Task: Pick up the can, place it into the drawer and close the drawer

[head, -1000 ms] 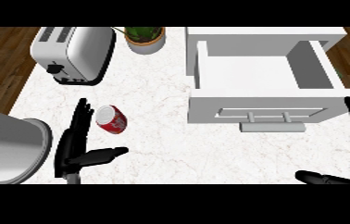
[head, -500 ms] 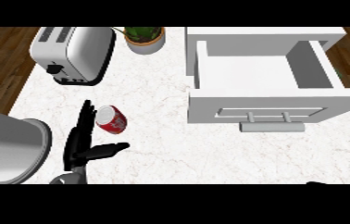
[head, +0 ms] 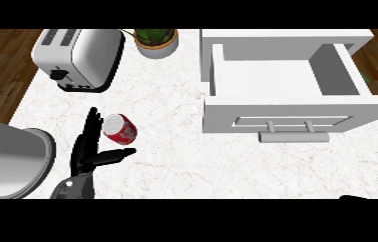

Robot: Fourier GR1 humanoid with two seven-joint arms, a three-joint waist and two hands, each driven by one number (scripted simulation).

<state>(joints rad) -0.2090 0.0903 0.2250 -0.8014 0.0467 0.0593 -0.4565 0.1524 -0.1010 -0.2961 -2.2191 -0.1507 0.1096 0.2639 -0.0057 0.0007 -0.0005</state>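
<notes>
Evidently held the left hand point(head: 91, 148) flat open, empty, at 9 o'clock of the can point(head: 121, 129) on the worktop point(head: 184, 163); saw its long axis running 11 to 5, silver end at 11. Couldn't tell the right hand's point(head: 356, 198) state.

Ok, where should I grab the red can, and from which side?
Take the can round its red side wall, from its left. It looks upright and round, and the open left hand stands right beside it there, fingers straight, thumb out on its near side.
</notes>
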